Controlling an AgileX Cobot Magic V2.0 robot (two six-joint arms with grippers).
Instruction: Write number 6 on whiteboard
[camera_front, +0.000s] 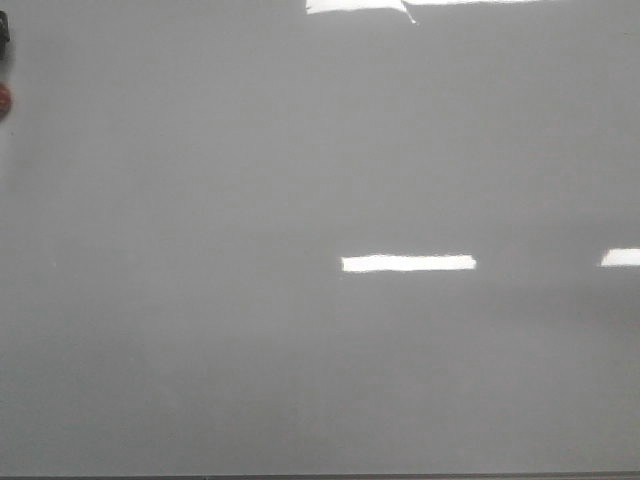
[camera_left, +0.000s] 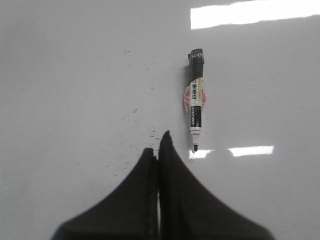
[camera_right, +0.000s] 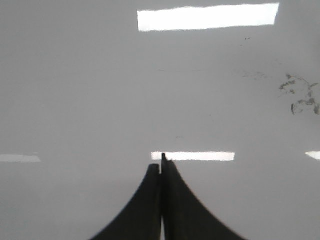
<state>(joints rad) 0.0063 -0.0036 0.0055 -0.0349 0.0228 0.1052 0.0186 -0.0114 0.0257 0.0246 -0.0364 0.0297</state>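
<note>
1. Black fingers of the left gripper (camera_left: 159, 145) are pressed together and hold nothing.
2. Just past them a marker (camera_left: 195, 100) lies flat on the whiteboard (camera_left: 75, 100), cap off, its tip toward the gripper.
3. The right gripper (camera_right: 161, 164) is pinched together too, with nothing in it.
4. No 6 can be seen on the board; only smudges (camera_right: 299, 95) and bright light patches (camera_front: 408, 263) show.
</note>
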